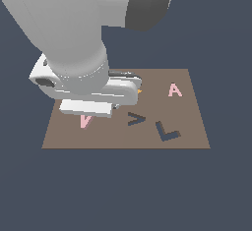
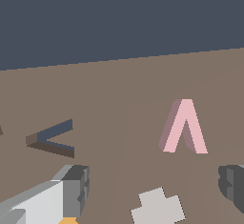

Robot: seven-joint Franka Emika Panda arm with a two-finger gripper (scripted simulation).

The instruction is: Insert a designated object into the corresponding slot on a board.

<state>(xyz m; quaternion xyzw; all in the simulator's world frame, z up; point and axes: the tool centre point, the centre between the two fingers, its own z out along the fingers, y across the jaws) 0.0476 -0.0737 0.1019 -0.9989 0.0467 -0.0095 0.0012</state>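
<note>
The pale-pink V piece (image 2: pixel 185 127) lies flat on the brown board (image 1: pixel 192 127). In the exterior view only its tip (image 1: pixel 86 121) shows under my hand. The dark navy V-shaped slot (image 1: pixel 137 119) is cut into the board's middle, to the exterior view's right of the piece. It also shows in the wrist view (image 2: pixel 52 138). My gripper (image 2: pixel 152 187) hovers low over the board beside the V piece. It is open and empty, with its two fingers (image 2: pixel 74 187) wide apart. The V piece is not between them. In the exterior view the gripper (image 1: pixel 88 113) is mostly hidden by the hand.
A larger dark L-shaped recess (image 1: pixel 167 131) lies to the exterior view's right of the slot. A pink letter A (image 1: pixel 174 90) sits near the board's far right. A sliver of an orange star (image 1: pixel 140 91) shows behind the hand. A pale cross shape (image 2: pixel 157 208) lies under the gripper.
</note>
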